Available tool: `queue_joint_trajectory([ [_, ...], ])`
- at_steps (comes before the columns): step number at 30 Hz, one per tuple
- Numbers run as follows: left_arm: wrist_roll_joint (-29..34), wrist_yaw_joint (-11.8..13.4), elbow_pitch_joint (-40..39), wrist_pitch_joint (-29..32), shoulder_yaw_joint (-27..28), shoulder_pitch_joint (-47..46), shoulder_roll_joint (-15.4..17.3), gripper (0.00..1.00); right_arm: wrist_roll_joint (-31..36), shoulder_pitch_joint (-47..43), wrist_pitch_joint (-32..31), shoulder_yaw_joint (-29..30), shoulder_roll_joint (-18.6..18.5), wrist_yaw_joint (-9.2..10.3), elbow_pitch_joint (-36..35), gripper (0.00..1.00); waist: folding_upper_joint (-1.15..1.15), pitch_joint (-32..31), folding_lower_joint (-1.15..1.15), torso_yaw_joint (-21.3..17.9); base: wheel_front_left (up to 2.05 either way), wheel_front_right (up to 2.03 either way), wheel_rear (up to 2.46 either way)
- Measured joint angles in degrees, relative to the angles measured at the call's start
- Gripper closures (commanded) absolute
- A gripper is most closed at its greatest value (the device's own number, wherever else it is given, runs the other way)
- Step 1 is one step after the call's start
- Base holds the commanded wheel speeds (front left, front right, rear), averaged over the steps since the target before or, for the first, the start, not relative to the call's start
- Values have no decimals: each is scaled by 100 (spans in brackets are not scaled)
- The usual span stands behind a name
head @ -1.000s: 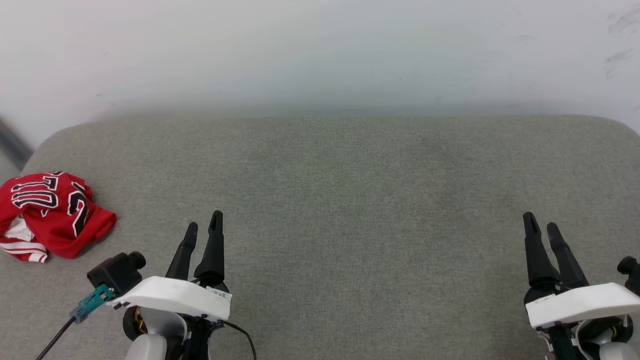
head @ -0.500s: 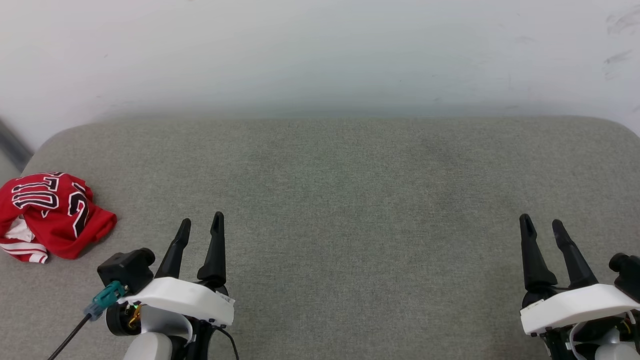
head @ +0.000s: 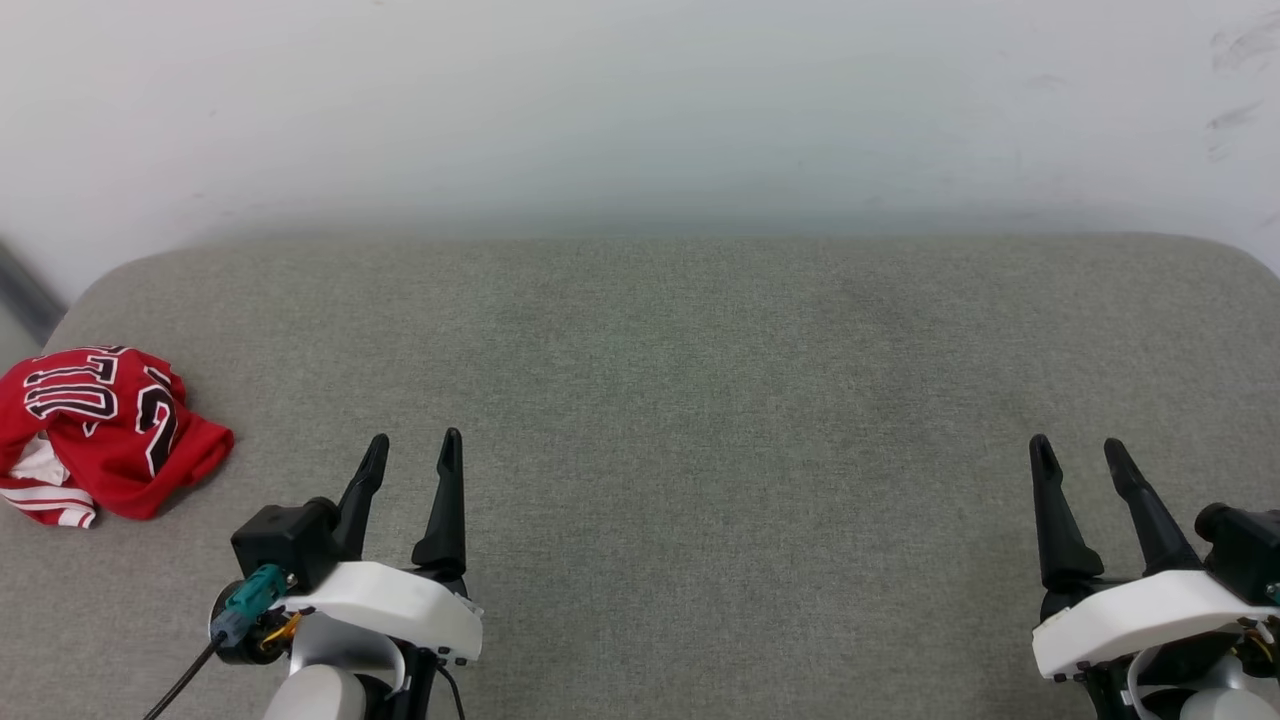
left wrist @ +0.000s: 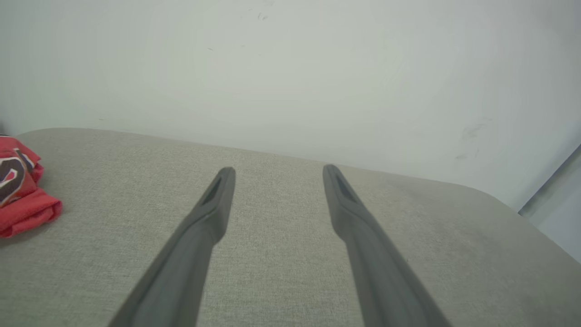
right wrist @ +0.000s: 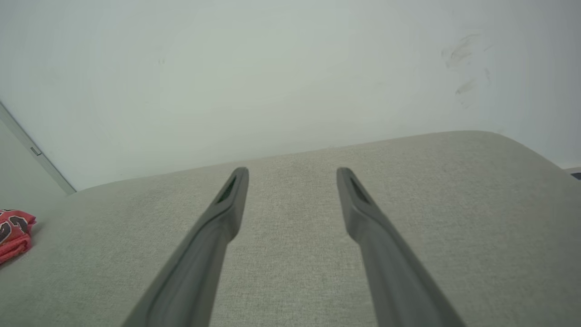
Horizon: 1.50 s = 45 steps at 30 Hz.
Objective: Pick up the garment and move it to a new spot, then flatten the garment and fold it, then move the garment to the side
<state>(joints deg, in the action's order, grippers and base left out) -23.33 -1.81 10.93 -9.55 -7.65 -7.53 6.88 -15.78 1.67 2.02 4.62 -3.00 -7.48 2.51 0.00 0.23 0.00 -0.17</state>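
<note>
Crumpled garment (head: 95, 430) on cushion (head: 700, 380) (far left); left tool (head: 414, 440), right tool (head: 1077, 443) spread, clear of it.

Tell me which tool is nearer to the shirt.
Left. The left tool is open a little to the right of the shirt, not touching it. The right tool, also open, is far off at the opposite side.

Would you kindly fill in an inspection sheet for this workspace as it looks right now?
Surface: grey fabric cushion, rounded corners.
Job's things: red shirt, crumpled at the far left edge, lettering up, untouched.
Clutter: nothing seen.
Grippers: left gripper and right gripper both open, holding nothing, near the front edge.
Cables: black cable with teal plug at the left wrist.
Surroundings: pale wall behind, scuffed at upper right.
</note>
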Motion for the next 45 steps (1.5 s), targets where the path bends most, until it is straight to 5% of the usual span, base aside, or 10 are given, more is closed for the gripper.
queue_joint_trajectory([
  [45, 1655, -20, 456, -544, -93, -144, -218, 0, 1544, -26, 277, 94, 2, -1, -40, 0, 0, -5, 0, 163, 0, 0, 0],
])
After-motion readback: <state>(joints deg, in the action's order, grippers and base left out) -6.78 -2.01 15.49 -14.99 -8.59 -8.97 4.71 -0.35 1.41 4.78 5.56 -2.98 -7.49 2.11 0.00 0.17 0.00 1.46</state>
